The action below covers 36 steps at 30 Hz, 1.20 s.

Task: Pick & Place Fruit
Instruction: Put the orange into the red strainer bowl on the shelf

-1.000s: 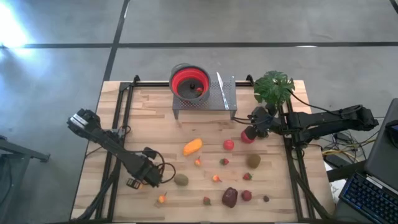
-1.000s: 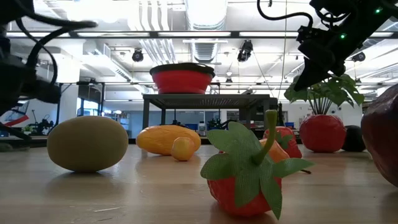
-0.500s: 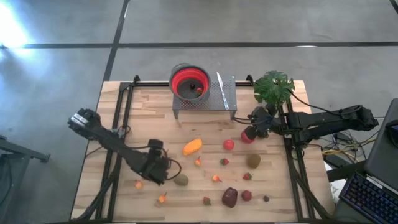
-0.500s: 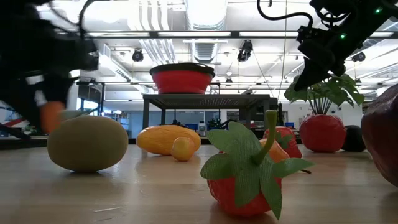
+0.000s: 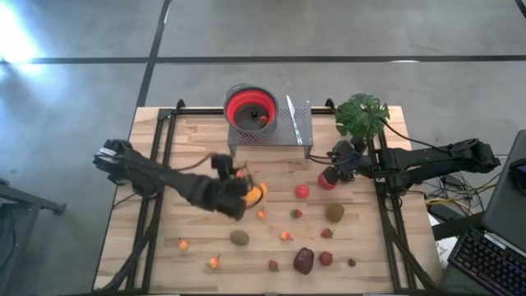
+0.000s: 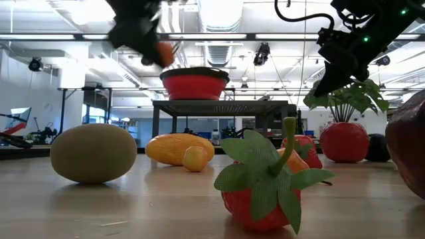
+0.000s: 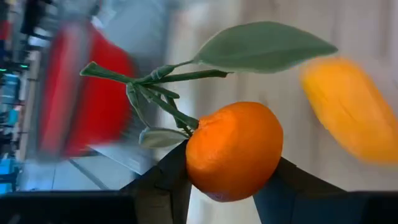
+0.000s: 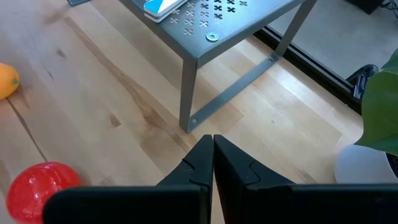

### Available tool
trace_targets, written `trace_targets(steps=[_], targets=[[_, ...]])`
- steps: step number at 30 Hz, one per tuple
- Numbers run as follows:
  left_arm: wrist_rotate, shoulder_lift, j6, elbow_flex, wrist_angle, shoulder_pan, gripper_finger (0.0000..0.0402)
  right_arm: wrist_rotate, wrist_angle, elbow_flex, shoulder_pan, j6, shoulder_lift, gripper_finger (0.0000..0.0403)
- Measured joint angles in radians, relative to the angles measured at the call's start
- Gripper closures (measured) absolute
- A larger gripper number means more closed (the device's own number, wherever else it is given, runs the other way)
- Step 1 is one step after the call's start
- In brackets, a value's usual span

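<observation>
Fruit in the air: the left hand [image 5: 236, 182] is clenched on a small orange fruit with green leaves [image 7: 233, 151], the two dark fingers [image 7: 160, 190] pinching it from either side. From above, that hand sits raised over the middle of the wooden surface [image 5: 193, 136], just beside the elongated orange fruit [image 5: 256, 193] and in front of the grey metal stand [image 5: 297, 130]. At table height the held fruit [image 6: 164, 51] shows up high, just above the rim of the red bowl [image 6: 194, 82] on the stand.

Over on the other side, the right hand [image 5: 334, 167] is parked near the potted plant [image 5: 362, 114], its fingers [image 8: 199, 163] pressed together on nothing, pointing down at bare wood beside a leg of the stand. A red apple [image 5: 302, 191] lies close to it.

Scattered across the front of the surface are a brown-green kiwi [image 5: 239, 238], another kiwi [image 5: 334, 213] farther right, the large dark maroon fruit [image 5: 303, 261], a red berry [image 5: 326, 258] just beside it, and a strawberry with a green top [image 6: 265, 182] right up against the low camera. Two small orange fruits [image 5: 182, 243] lie apart near the front left.
</observation>
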State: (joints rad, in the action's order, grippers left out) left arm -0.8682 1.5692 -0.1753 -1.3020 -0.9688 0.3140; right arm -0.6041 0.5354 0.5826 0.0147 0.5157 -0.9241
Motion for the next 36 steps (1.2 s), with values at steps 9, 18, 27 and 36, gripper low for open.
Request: trace_targets(steps=[9, 18, 27, 36], targets=[[0.040, -0.001, 0.097, -0.335, 0.019, -0.293, 0.0262, 0.000, -0.001, -0.001, 0.000, -0.001, 0.000, 0.0394], [0.399, 0.000, 0.078, -0.392, 0.155, -0.625, 0.0262, 0.000, -0.002, -0.001, 0.000, -0.011, 0.000, 0.0394], [0.532, 0.015, 0.053, -0.329, 0.194, -0.758, 0.0261, -0.014, -0.004, -0.001, 0.000, -0.022, 0.000, 0.0394], [0.541, 0.126, 0.120, -0.313, 0.206, -0.758, 0.0261, -0.027, -0.004, -0.001, 0.000, -0.022, 0.000, 0.0394]])
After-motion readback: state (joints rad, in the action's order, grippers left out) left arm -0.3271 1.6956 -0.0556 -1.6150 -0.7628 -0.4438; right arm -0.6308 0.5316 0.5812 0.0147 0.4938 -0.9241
